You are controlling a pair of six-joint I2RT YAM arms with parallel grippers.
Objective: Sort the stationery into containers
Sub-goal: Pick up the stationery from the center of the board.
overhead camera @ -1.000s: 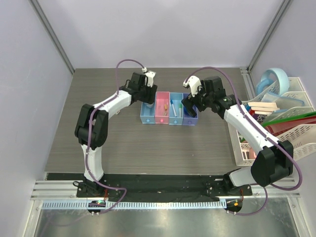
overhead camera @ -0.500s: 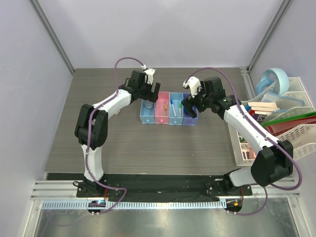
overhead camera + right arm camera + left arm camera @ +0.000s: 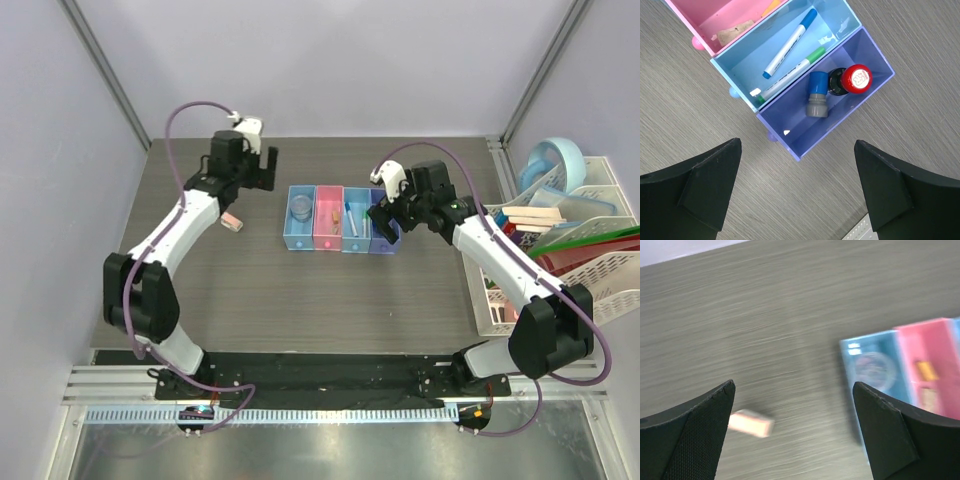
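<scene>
- Left wrist view: left hand (image 3: 800,440) is spread wide with nothing between its fingers, hanging over the bare surface (image 3: 765,315). The pink eraser (image 3: 751,423) lies loose at lower left, beside one finger.
- That eraser looks like the only piece not yet in a bin (my read), so the wide spread suits a grab.
- The clear round roll (image 3: 873,367) sits in the end light blue bin (image 3: 852,347), right of frame.
- Right wrist view: right hand (image 3: 796,145) gapes empty above the darker blue bin (image 3: 800,130), which holds the red-capped bottle (image 3: 856,79). Both pens (image 3: 790,42) lie next door.
</scene>
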